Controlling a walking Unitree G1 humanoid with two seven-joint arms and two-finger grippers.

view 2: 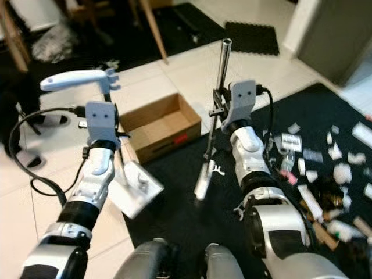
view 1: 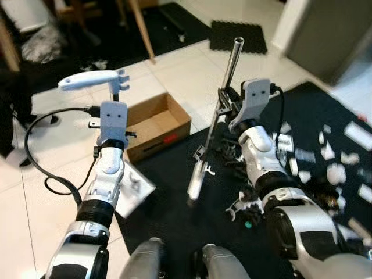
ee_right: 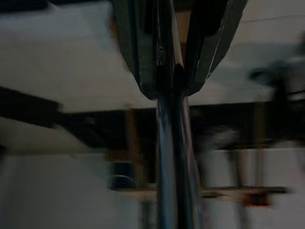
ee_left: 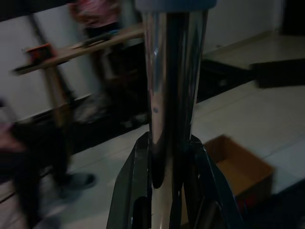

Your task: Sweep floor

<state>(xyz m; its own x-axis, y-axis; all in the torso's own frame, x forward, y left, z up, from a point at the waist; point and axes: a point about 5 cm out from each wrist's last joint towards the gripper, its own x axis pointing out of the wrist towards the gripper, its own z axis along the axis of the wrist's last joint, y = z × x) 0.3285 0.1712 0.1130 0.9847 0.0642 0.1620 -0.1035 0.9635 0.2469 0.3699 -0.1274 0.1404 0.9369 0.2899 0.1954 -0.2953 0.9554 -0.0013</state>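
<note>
While both arms are loaded, nothing is sweeping yet. Left gripper (view 1: 116,93) is closed round the upright metal pole of the dustpan (view 2: 138,185); its white pan sits on the tile at the edge of the black mat (view 1: 174,215), mouth toward the mat, at about 10 o'clock from the robot's feet. Right gripper (view 1: 224,107) is clamped on the broom handle (view 1: 216,116), tilted so the lower end reaches the mat at 12 o'clock. Paper scraps (view 1: 325,157) lie on the mat at 2–3 o'clock, well apart from the pan. Cardboard box (view 1: 154,125) sits at 11 o'clock, open side up, likely the dump target.
</note>
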